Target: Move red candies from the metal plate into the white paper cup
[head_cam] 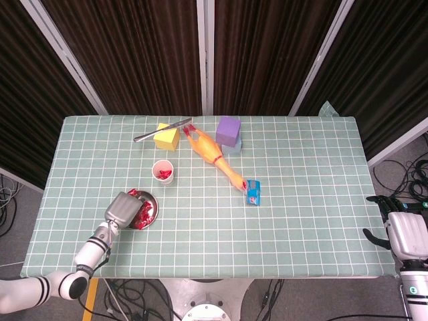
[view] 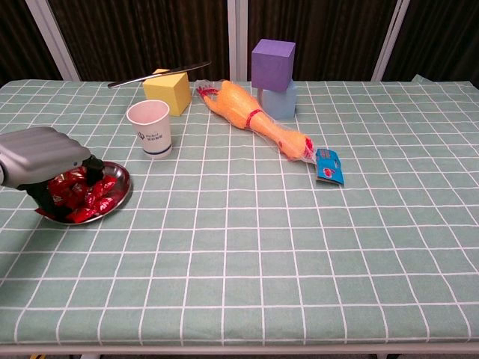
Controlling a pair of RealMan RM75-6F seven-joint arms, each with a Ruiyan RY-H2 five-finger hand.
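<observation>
The metal plate (head_cam: 157,208) (view: 125,188) lies near the table's front left and holds a heap of red candies (head_cam: 143,213) (view: 87,197). My left hand (head_cam: 122,208) (view: 41,153) sits over the plate's left side, its dark fingers (view: 91,168) curled down among the candies. Whether a candy is caught between them is hidden. The white paper cup (head_cam: 162,172) (view: 149,129) stands upright just beyond the plate, and red candies show inside it in the head view. My right hand (head_cam: 405,234) hangs off the table's right edge, fingers apart, holding nothing.
Behind the cup stands a yellow block (head_cam: 166,136) with a knife (head_cam: 162,130) lying across it. A rubber chicken (head_cam: 214,155) stretches diagonally from there to a blue packet (head_cam: 253,192). A purple block (head_cam: 228,130) is stacked on a pale blue one at the back centre.
</observation>
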